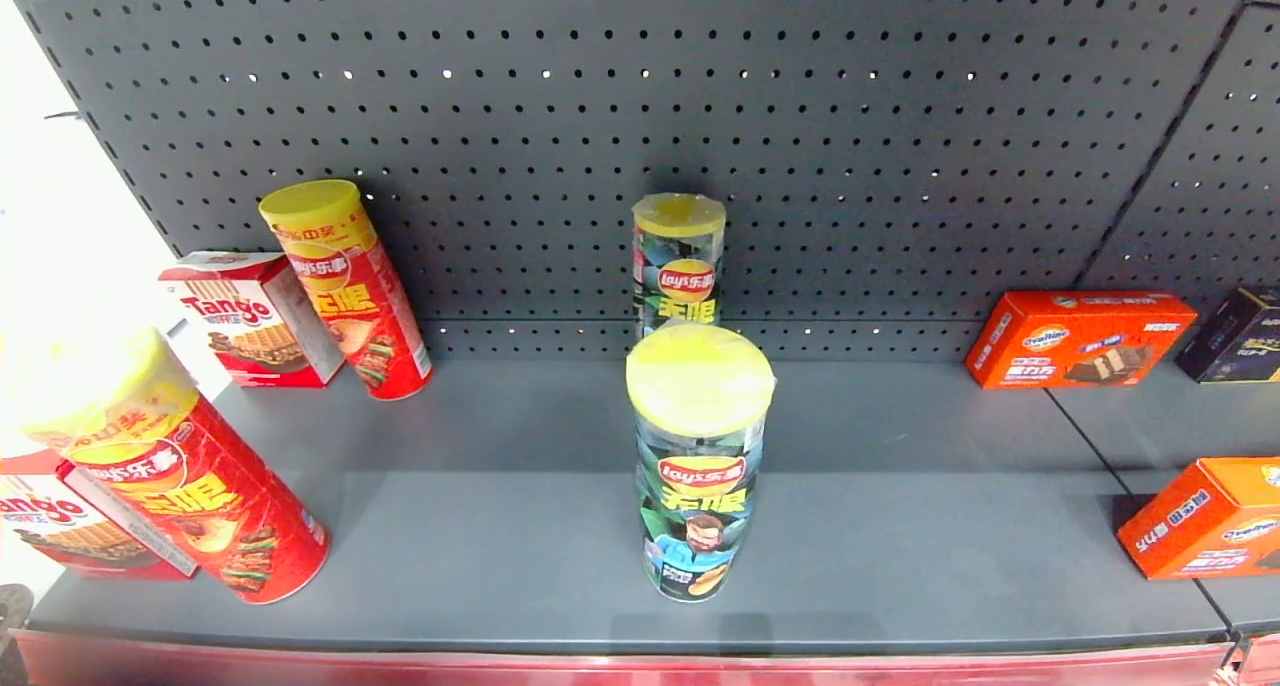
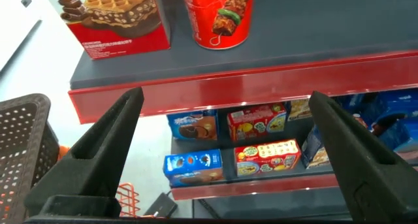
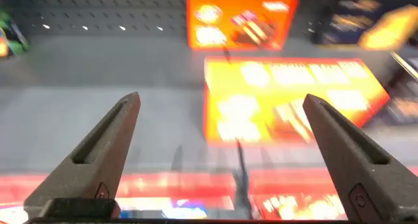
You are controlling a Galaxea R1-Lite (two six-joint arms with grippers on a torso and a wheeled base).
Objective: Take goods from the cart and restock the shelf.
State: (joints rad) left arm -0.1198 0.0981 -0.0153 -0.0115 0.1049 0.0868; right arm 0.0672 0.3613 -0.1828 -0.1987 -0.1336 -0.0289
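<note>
On the grey shelf (image 1: 900,526) two green chip cans with yellow lids stand upright in the middle, one at the front (image 1: 698,461) and one at the back (image 1: 678,263). Two red chip cans (image 1: 345,288) (image 1: 190,491) and two red wafer boxes (image 1: 250,316) (image 1: 60,526) stand at the left. My left gripper (image 2: 222,152) is open, empty, below the shelf's front edge (image 2: 248,80), under a red can (image 2: 219,15) and a wafer box (image 2: 117,18). My right gripper (image 3: 222,145) is open, empty, in front of the shelf, facing an orange box (image 3: 287,100).
Orange boxes lie at the right, one at the back (image 1: 1080,336) and one at the front (image 1: 1210,516), beside a dark box (image 1: 1240,346). A pegboard wall (image 1: 640,116) backs the shelf. Lower shelves hold blue and red snack packs (image 2: 255,139). A dark basket (image 2: 23,145) is at the left.
</note>
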